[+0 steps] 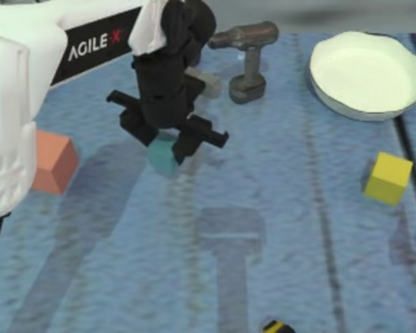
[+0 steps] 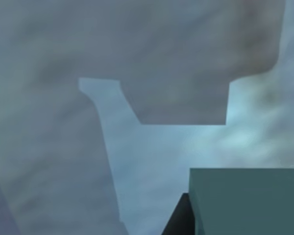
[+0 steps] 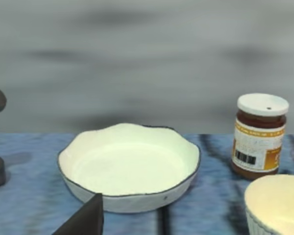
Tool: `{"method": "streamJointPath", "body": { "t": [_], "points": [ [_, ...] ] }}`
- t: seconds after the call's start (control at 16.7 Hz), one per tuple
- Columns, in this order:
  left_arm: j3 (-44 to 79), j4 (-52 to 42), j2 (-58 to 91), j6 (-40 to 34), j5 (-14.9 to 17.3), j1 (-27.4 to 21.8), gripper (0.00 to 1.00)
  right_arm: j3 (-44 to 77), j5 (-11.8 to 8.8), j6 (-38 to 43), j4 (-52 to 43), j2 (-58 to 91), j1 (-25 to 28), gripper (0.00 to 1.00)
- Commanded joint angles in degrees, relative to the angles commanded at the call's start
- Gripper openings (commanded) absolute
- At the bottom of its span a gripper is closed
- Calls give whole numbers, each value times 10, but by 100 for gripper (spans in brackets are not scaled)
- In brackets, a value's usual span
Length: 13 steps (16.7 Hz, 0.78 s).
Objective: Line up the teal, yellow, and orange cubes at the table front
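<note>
The left pincer (image 1: 168, 136) hung directly over the teal cube (image 1: 163, 154), its fingers closed on it and holding it; the cube was held above the counter (image 1: 263, 229), to the front left of the grey drill (image 1: 248, 59); the orange cube (image 1: 53, 161) lay well to the drill's left, the yellow cube (image 1: 388, 177) well to its right and nearer the front, below the white dish (image 1: 366, 73); whether the right pincer was open, I could not tell.
</note>
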<state>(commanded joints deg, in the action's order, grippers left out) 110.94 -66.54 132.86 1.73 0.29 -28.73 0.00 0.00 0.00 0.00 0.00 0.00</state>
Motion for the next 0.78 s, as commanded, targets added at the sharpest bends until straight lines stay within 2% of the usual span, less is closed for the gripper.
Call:
{"method": "streamJointPath", "body": {
  "t": [0.48,0.78],
  "points": [
    [9,-10,-2,-19,-1,-15,0,0,0,0,0,0,0,100],
    [19,-23,1,-163,-5,-92,0,0,0,0,0,0,0,100]
  ]
}}
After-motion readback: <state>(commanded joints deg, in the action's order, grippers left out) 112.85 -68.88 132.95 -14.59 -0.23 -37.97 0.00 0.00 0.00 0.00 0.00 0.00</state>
